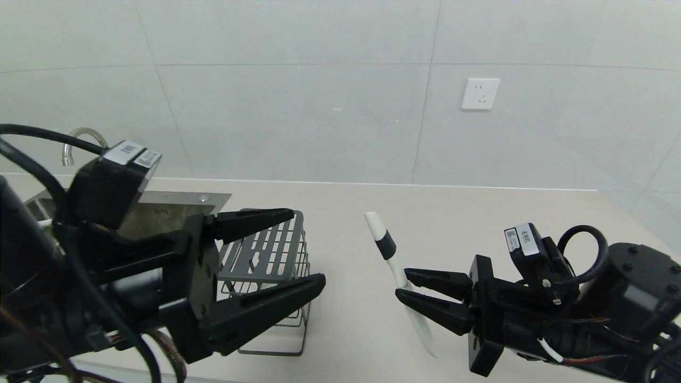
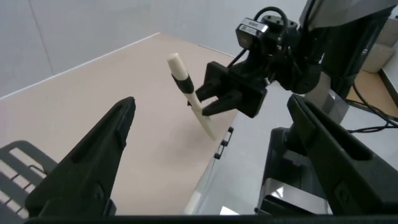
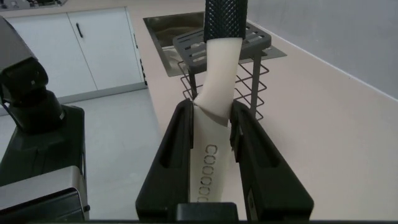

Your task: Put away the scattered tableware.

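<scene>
At the left, the left gripper point(image 1: 308, 246) hangs with its fingers spread wide apart over the wire rack point(image 1: 260, 255) beside the sink point(image 1: 170, 210). To the right, the right gripper point(image 1: 403, 284) has its fingers clamped on a white utensil point(image 1: 384, 243), held tilted above the worktop point(image 1: 479, 213).

**Counter: 1 rack, 1 sink**

Beige counter point(image 1: 479, 223), plain top. 1 grey wire rack point(image 1: 266, 266) with a slotted top plate stands on it near the front edge, just beside the steel sink point(image 1: 165, 213) set into it.
</scene>
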Tool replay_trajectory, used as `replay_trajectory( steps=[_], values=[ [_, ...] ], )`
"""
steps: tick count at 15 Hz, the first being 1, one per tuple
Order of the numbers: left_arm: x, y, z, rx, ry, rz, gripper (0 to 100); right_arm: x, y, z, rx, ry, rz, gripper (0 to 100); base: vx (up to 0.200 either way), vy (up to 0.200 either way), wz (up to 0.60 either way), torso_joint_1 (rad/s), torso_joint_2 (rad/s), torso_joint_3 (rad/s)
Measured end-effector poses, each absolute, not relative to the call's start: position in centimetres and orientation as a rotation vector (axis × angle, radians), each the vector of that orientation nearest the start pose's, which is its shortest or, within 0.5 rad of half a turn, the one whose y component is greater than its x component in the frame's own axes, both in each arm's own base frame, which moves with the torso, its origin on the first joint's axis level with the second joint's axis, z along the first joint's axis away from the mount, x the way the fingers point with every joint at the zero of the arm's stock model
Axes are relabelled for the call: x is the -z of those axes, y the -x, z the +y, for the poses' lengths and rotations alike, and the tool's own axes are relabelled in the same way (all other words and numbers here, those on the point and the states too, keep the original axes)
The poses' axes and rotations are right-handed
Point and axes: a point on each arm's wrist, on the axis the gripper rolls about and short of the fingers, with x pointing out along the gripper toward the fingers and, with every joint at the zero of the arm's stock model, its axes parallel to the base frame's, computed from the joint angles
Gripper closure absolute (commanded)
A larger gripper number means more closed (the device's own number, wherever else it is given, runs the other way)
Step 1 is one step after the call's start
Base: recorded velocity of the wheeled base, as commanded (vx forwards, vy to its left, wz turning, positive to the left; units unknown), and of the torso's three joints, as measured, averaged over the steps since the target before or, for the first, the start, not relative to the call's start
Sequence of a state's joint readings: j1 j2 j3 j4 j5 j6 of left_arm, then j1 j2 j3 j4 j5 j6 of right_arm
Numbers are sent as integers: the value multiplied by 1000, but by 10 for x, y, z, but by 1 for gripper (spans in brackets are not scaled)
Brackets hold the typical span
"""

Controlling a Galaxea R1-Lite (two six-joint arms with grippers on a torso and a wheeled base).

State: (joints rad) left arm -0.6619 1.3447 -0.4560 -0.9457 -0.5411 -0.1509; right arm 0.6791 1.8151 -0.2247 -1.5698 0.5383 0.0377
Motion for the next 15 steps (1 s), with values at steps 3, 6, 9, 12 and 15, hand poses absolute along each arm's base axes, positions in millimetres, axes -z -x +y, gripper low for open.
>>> replay_trajectory(
  steps=[3, 6, 9, 12, 15],
  values=[
    [-195, -166, -148, 1215, 134, 55, 0, -117, -182, 164, -1225, -34, 26, 100, 0, 0, 0, 0, 0, 0],
    [-185, -178, -169, 1246, 136, 27, 0, -123, -182, 166, -1231, -36, -4, 100, 0, 0, 0, 0, 0, 0],
    [-180, -189, -192, 1246, 150, -31, 0, -128, -181, 164, -1227, -38, -30, 100, 0, 0, 0, 0, 0, 0],
    [-175, -195, -215, 1277, 157, -43, 0, -130, -180, 163, -1222, -38, -37, 100, 0, 0, 0, 0, 0, 0],
    [-171, -202, -225, 1269, 158, -39, 0, -133, -178, 161, -1223, -38, -47, 100, 0, 0, 0, 0, 0, 0]
  ],
)
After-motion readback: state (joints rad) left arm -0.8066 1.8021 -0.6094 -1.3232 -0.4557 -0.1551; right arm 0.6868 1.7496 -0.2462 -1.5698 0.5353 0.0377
